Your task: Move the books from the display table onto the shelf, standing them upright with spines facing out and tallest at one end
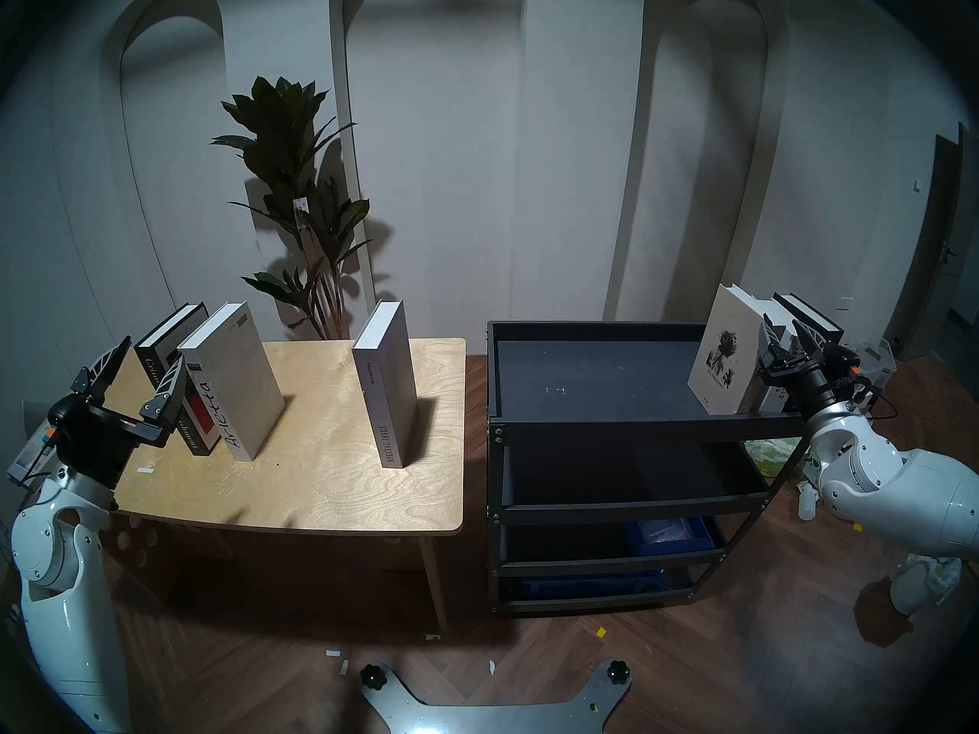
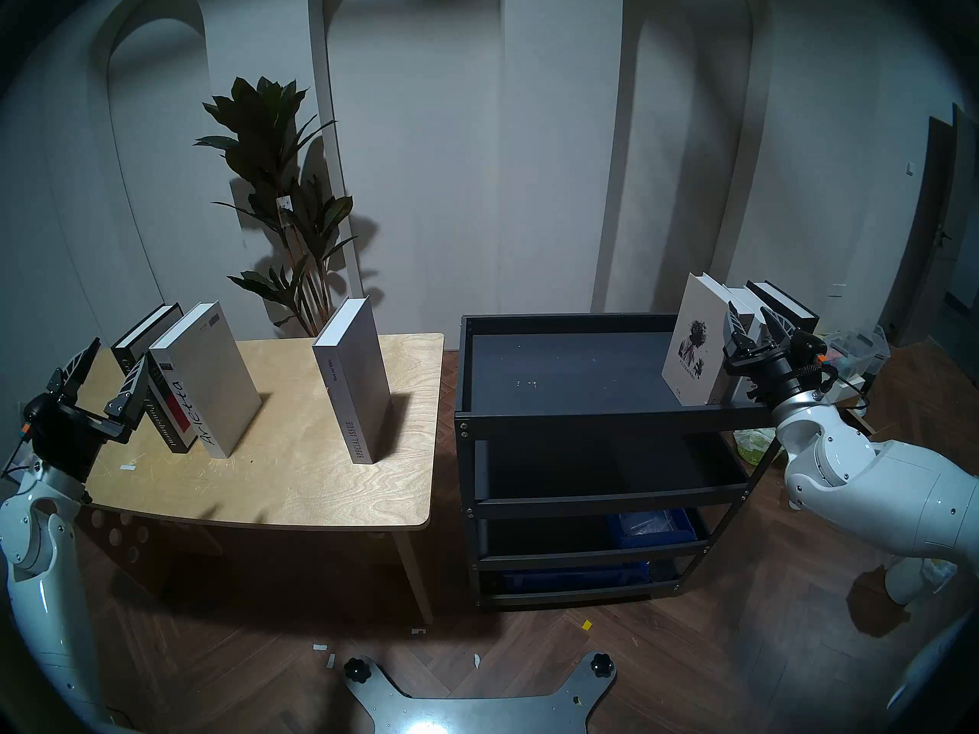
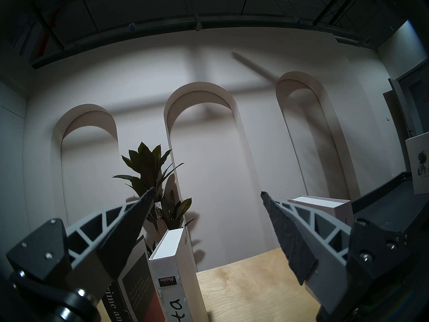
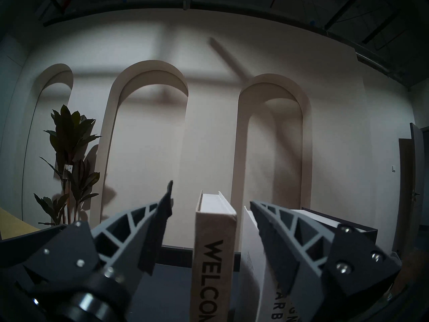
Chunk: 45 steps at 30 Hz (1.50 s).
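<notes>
Three books stand on the display table [image 1: 328,484]. At its left end the black Crime and Punishment [image 1: 159,370] and the white Arietta [image 1: 233,383] lean together, and the grey Special Issue [image 1: 386,383] stands alone. My left gripper [image 1: 153,351] is open just in front of the leaning pair, touching neither. On the shelf [image 1: 635,426], at the right end of its top tray, stand the beige Welcome book [image 4: 214,256], a white book [image 4: 253,256] and a black one [image 1: 810,314]. My right gripper [image 4: 211,193] is open, its fingers either side of the Welcome spine with gaps.
A tall potted plant [image 1: 302,187] stands behind the table against the arched wall. Blue bins [image 1: 667,531] sit on the shelf's lower tiers. A clear plastic box [image 1: 874,357] and bags lie on the floor to the right. The robot base plate [image 1: 498,712] is at the bottom.
</notes>
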Each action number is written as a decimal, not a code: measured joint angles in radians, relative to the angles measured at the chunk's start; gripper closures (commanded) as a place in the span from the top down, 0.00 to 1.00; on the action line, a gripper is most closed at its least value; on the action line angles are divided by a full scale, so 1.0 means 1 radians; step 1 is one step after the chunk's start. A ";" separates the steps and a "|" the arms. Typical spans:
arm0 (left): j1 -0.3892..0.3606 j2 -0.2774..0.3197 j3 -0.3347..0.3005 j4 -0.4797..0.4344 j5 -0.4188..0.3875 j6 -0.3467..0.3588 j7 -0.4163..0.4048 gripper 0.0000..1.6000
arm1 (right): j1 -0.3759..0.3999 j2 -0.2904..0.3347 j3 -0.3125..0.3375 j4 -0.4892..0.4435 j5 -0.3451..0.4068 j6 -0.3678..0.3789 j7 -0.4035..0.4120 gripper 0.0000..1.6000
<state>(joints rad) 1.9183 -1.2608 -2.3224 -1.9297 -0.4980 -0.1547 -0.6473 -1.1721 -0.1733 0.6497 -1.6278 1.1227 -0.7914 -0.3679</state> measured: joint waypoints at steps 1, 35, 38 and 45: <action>0.000 0.000 0.000 0.000 0.000 0.000 0.000 1.00 | 0.000 0.001 0.001 -0.001 0.000 -0.002 -0.002 1.00; -0.001 0.010 -0.002 0.016 0.000 0.007 -0.007 1.00 | -0.179 0.055 0.023 -0.382 -0.027 -0.159 -0.176 1.00; -0.006 0.024 -0.002 0.044 0.011 0.027 -0.009 1.00 | -0.207 0.057 -0.017 -0.431 -0.037 -0.159 -0.186 1.00; -0.048 0.072 0.023 0.119 0.057 0.073 0.026 1.00 | -0.254 0.060 -0.080 -0.528 -0.065 -0.159 -0.226 1.00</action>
<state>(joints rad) 1.8698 -1.1893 -2.2990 -1.8103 -0.4410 -0.0815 -0.6218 -1.4263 -0.1135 0.5698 -2.1556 1.0578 -0.9508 -0.5934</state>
